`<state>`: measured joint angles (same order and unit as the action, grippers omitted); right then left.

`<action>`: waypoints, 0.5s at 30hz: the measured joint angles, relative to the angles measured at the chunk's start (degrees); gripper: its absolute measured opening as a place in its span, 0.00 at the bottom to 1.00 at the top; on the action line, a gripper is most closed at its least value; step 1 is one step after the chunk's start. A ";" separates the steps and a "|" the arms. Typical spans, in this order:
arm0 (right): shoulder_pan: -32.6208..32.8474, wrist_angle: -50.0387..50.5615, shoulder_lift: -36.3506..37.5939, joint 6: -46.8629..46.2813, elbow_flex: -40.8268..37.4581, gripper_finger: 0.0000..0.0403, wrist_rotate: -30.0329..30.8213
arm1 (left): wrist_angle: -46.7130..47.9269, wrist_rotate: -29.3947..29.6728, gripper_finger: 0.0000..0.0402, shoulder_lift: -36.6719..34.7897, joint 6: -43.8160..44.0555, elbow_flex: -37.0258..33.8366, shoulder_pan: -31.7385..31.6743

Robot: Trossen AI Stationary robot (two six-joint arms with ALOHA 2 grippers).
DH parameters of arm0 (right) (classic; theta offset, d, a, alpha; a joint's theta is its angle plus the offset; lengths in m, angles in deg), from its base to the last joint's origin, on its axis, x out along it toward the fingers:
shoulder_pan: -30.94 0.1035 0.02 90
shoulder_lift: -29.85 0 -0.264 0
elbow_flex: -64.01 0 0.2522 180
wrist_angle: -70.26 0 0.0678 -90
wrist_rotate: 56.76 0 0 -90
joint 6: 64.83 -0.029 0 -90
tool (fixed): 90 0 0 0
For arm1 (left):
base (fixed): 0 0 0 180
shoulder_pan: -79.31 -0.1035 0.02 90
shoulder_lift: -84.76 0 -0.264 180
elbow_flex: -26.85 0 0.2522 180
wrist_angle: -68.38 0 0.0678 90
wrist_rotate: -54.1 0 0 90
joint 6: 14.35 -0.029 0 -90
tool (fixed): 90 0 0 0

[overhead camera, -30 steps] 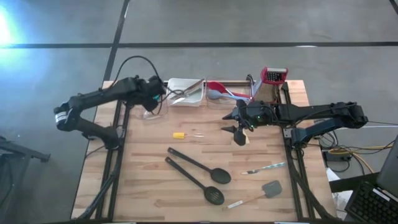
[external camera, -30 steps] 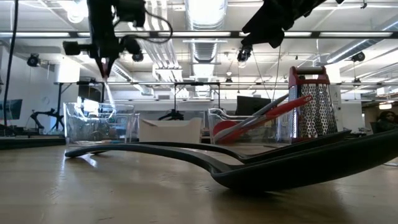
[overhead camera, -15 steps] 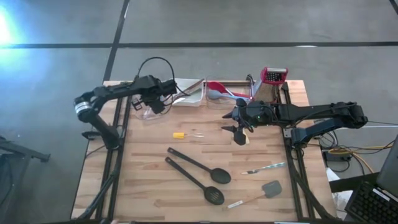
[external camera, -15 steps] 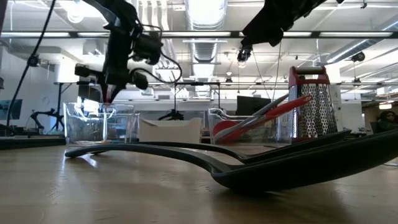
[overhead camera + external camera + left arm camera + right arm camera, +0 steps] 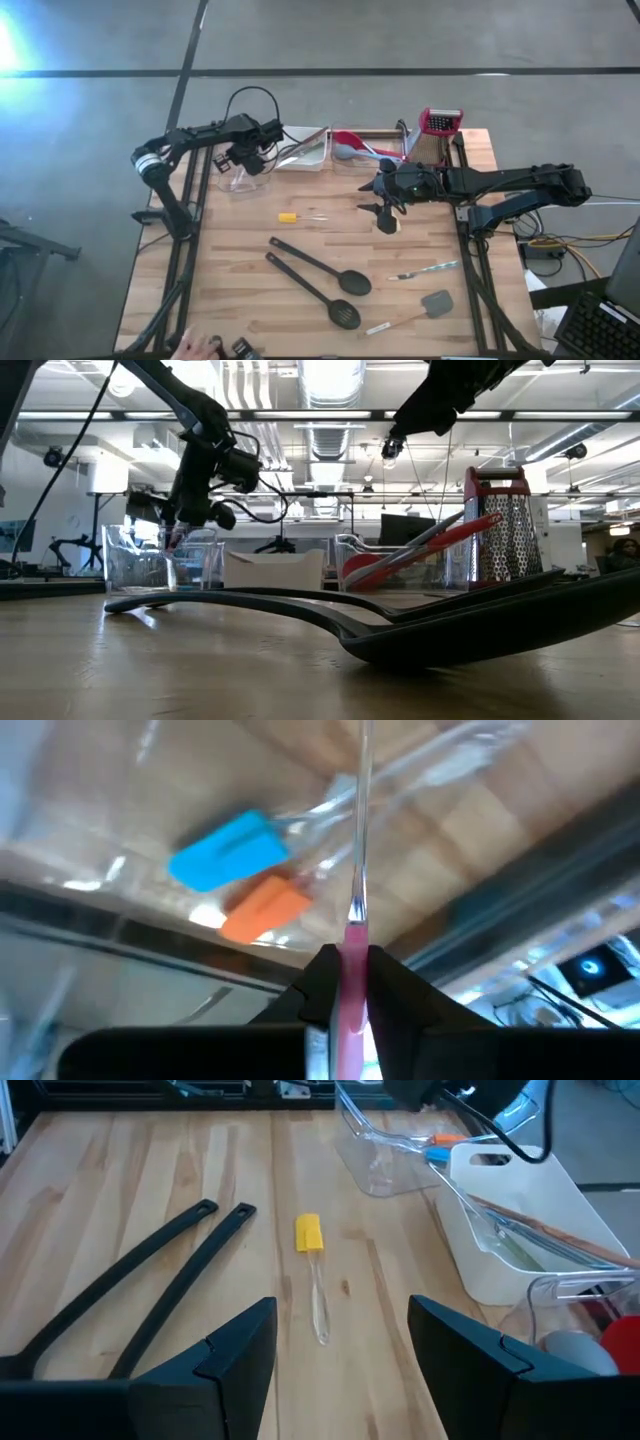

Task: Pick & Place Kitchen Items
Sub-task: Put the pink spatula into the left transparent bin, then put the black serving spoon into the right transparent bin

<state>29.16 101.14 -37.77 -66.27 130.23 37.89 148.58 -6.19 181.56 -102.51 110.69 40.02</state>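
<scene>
Now: we see left pincer (image 5: 345,982) clenched on pink clear-handled spatula (image 5: 354,935) over clear plastic bin (image 5: 243,178) | right pincer (image 5: 340,1342) released, mid-table | left: yellow spatula (image 5: 289,217), two black spoons (image 5: 322,266), about half done

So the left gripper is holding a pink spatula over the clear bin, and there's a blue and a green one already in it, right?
Not quite: the second piece in the clear bin is orange, not green, lying beside the blue one. The left wrist view shows it. The rest holds: the left gripper is shut on the pink spatula over that bin.
</scene>
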 joint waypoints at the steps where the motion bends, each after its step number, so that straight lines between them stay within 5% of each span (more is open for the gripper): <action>1: 0.00 -0.01 0.00 0.01 0.00 0.54 0.00 | -1.28 -0.01 0.12 0.15 -0.24 0.00 -0.02; 8: 0.00 0.53 0.02 -0.03 -0.15 0.54 0.00 | -7.75 0.14 0.30 -0.01 0.36 0.00 -0.02; 15: 0.00 0.60 0.00 -0.76 -0.22 0.54 0.00 | -7.86 -0.08 0.34 -0.68 1.73 0.00 0.02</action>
<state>29.16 101.74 -37.77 -67.03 130.02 37.89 140.72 -6.27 180.88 -100.78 110.69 40.04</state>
